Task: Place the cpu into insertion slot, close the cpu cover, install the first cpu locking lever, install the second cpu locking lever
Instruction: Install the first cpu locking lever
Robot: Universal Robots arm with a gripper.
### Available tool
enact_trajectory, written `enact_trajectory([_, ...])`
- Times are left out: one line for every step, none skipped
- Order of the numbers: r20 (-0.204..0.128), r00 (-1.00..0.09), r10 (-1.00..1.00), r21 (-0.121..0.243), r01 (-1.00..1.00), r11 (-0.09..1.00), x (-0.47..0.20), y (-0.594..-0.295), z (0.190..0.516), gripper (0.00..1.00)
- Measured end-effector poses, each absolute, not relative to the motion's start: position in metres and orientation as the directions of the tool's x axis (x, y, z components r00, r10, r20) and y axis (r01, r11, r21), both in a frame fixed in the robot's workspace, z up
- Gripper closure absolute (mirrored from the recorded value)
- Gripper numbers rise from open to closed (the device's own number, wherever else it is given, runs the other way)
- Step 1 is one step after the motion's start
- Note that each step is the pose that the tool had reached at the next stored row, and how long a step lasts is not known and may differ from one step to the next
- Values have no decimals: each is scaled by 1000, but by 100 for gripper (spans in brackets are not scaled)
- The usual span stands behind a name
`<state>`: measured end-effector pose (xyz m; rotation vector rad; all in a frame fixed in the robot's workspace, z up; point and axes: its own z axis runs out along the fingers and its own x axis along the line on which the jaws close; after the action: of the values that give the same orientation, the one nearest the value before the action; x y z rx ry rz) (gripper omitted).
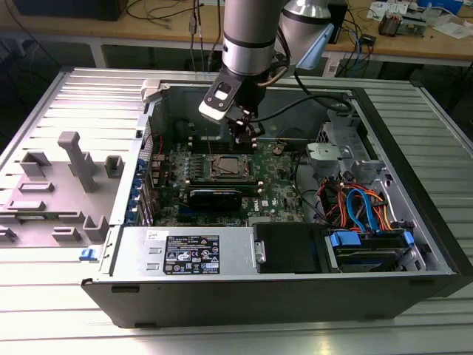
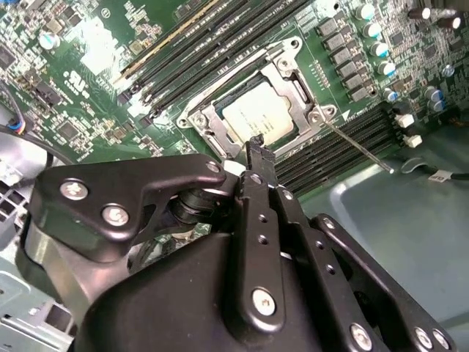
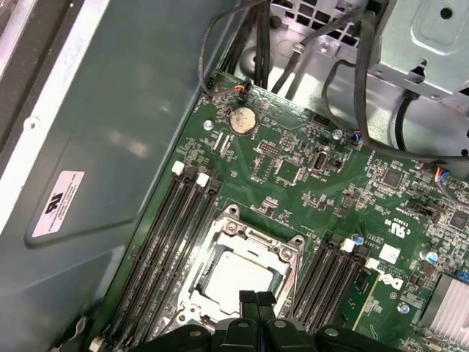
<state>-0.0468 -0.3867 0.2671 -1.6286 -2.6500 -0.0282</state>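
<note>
Open computer case [image 1: 281,299] lies on the slatted metal table [image 1: 59,325], with a grey parts tray [image 1: 59,185] beside it on the exterior view's left. Your arm [image 1: 250,29] comes down into the case over the green main board [image 1: 279,194].

Gripper [image 1: 245,132]: you have it low above the board, next to the socket [image 1: 228,167]. In both wrist views the jaws are pressed together with nothing between them [image 2: 256,147] [image 3: 257,299]. In the second wrist view their tip lies at the socket's rim. You cannot tell from any view whether it touches the metal.

Memory slots [image 3: 172,249]: long black rows on both sides of the socket.

Cover frame [image 2: 293,77] [image 3: 245,238]: silver, lying flat over the socket (not tilted up), with its square window around the chip.

Processor chip [image 2: 258,117] [image 3: 238,277]: pale grey square, seated in the socket, showing through the window of the cover frame.

Lever [image 2: 359,145]: a thin metal rod that stands up from a corner of the socket. It is not latched.
</note>
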Motion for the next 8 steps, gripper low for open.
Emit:
enact_trajectory([36, -470, 882, -1, 883, 470, -47, -387, 267, 89])
enact_trajectory([36, -484, 874, -1, 875, 485, -47, -387, 267, 89])
enact_trajectory([36, -507, 861, -1, 862, 507, -47, -387, 267, 89])
enact_trajectory([36, -518, 855, -1, 855, 518, -47, -387, 267, 89])
enact_trajectory([36, -537, 843, -1, 844, 537, -47, -387, 267, 89])
enact_trajectory([36, -575, 817, -1, 818, 575, -47, -387, 267, 89])
enact_trajectory([36, -603, 797, -1, 797, 603, -47, -387, 267, 89])
enact_trajectory([36, -623, 782, -1, 782, 623, -47, -387, 267, 89])
